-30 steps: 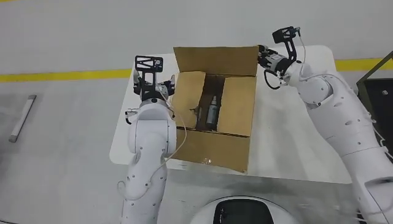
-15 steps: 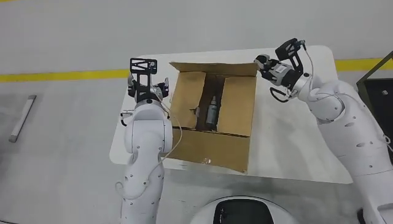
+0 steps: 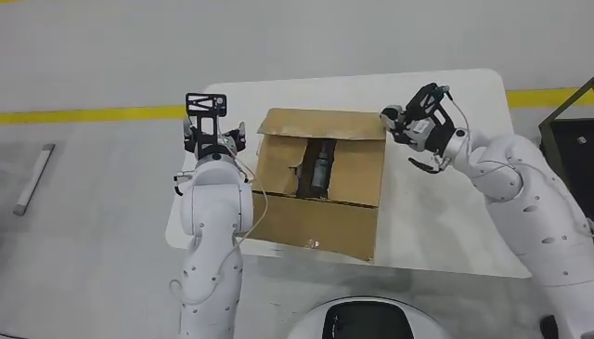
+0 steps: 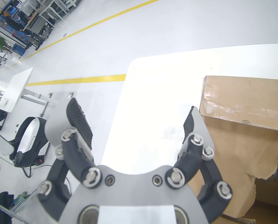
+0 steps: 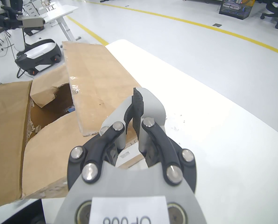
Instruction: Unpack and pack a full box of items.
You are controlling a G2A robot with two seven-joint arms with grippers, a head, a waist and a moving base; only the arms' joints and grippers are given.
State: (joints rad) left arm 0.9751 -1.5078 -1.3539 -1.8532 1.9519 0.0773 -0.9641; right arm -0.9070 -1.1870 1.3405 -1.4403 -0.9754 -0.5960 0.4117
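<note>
A brown cardboard box (image 3: 316, 223) stands on the white table (image 3: 445, 218). Its far flap (image 3: 320, 123) lies folded down over the opening, and the side flaps (image 3: 278, 158) lean inward. Through the gap between them a dark bottle (image 3: 320, 164) shows inside. My left gripper (image 3: 206, 104) hangs open beside the box's far left corner with nothing between its fingers (image 4: 79, 117). At the far right corner my right gripper (image 3: 392, 119) is shut, its pads (image 5: 136, 104) pressed together against the edge of the far flap (image 5: 94, 75).
Bare table surface lies to the right of the box and beyond it (image 3: 371, 88). A dark stand (image 3: 568, 144) sits off the table's right edge. The table's left edge (image 4: 115, 122) runs just under my left gripper.
The far flap went from upright to folded down over the box, with my right gripper following it down. My left gripper drew away to the left.
</note>
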